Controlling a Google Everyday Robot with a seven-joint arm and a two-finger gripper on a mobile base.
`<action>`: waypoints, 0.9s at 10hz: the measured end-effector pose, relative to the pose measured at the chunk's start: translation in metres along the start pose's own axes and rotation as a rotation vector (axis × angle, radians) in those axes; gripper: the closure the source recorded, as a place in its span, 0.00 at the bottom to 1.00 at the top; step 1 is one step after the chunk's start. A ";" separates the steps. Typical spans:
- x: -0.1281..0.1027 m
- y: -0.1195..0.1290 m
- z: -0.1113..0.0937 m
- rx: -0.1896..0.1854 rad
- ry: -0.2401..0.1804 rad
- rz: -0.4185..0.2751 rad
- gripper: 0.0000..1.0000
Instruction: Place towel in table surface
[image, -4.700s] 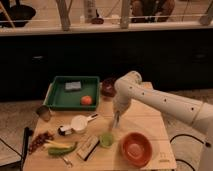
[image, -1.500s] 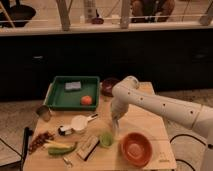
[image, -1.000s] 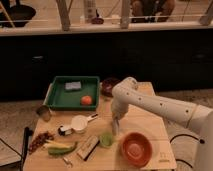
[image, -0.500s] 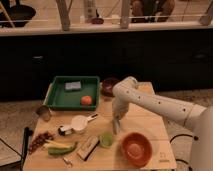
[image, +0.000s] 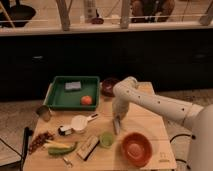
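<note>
A small grey-blue folded cloth (image: 73, 85), likely the towel, lies in the green tray (image: 54, 100) at the back left of the wooden table (image: 150, 125). My gripper (image: 116, 126) points straight down over the middle of the table, close to the surface, to the right of the tray and well apart from the cloth. Nothing is visibly in the gripper. The white arm (image: 150, 102) reaches in from the right.
An orange fruit (image: 86, 100) lies in the tray. A dark bowl (image: 109, 86) stands behind the arm. An orange bowl (image: 136, 148), a green cup (image: 106, 139), a white cup (image: 80, 122), a snack bar (image: 89, 147), a banana (image: 60, 146) and a metal cup (image: 44, 112) crowd the front and left.
The gripper has sunk slightly toward the table at the same spot. The cloth in the tray and the other objects have not moved.
</note>
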 end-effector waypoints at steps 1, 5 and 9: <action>-0.001 0.000 0.001 0.000 -0.002 -0.001 0.20; -0.007 -0.002 0.004 -0.008 -0.008 -0.009 0.20; -0.009 0.000 0.004 -0.003 -0.001 -0.018 0.20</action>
